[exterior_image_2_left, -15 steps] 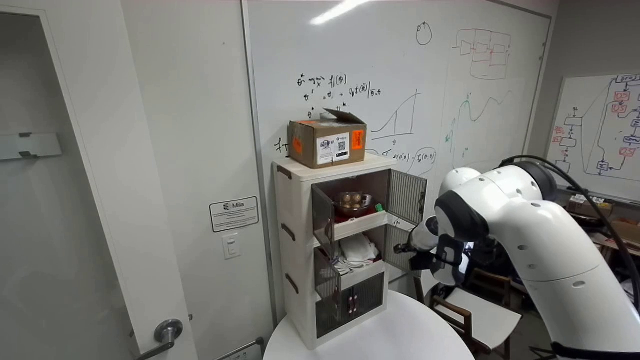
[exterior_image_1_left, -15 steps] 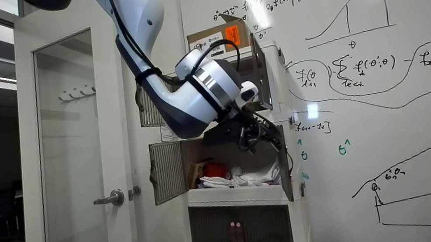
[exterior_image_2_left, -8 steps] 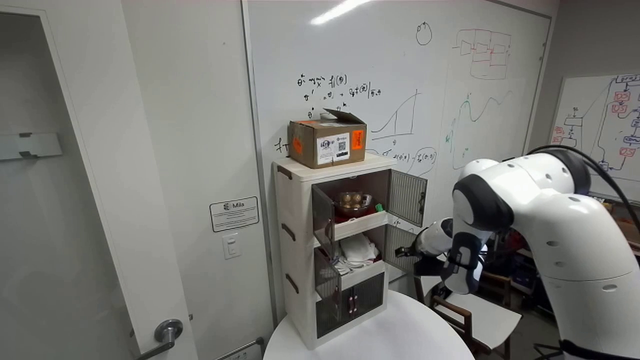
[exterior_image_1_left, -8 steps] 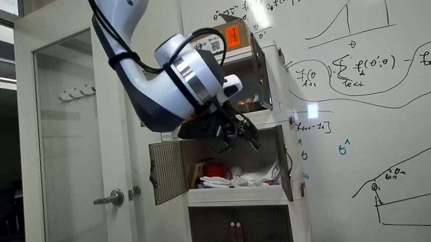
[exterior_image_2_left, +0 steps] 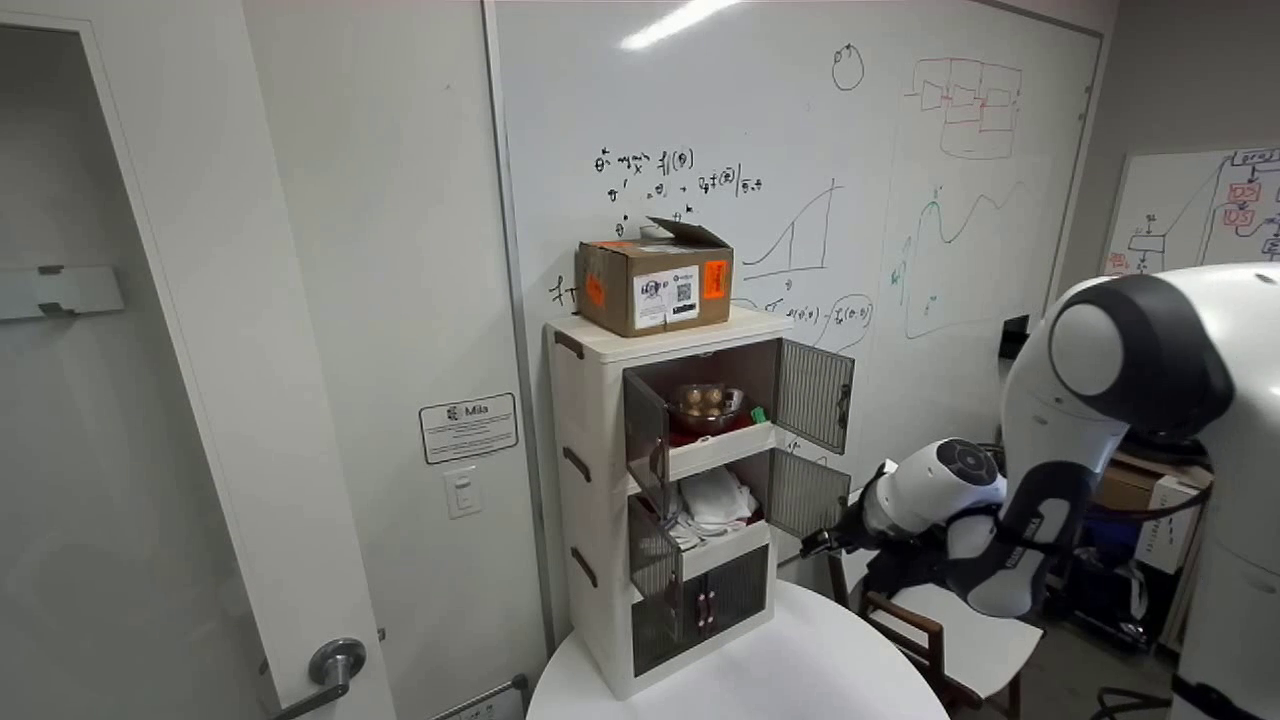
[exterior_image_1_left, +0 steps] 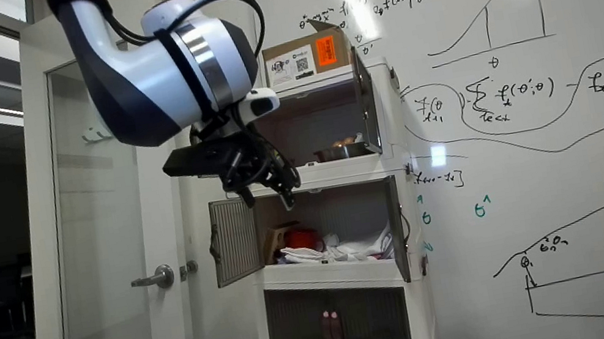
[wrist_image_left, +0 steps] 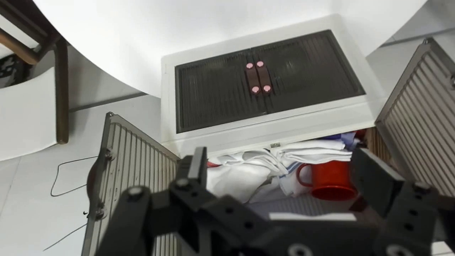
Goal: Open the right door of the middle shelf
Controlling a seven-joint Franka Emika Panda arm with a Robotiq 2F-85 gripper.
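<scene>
The right door (exterior_image_1_left: 397,227) of the middle shelf (exterior_image_1_left: 332,271) stands swung wide open, seen nearly edge-on. The door also shows in an exterior view (exterior_image_2_left: 805,495) and at the left of the upside-down wrist view (wrist_image_left: 142,156), with its curved handle on the outer side. The matching left door (exterior_image_1_left: 235,240) is open too. My gripper (exterior_image_1_left: 269,200) is open and empty, in front of and above the shelf opening, apart from both doors. In the wrist view, the gripper's fingers (wrist_image_left: 284,165) are wide apart, with the shelf's contents beyond them.
The shelf holds white cloths (wrist_image_left: 238,177) and a red mug (wrist_image_left: 328,179). The top compartment's doors (exterior_image_2_left: 815,395) are open; the dark bottom doors (exterior_image_1_left: 340,330) are shut. A cardboard box (exterior_image_2_left: 655,285) sits on top. The cabinet stands on a round white table (exterior_image_2_left: 800,660) near a chair (exterior_image_2_left: 960,640).
My gripper has moved away from the right door, going left and up in an exterior view, and the arm has pulled back. The doors have not visibly moved.
</scene>
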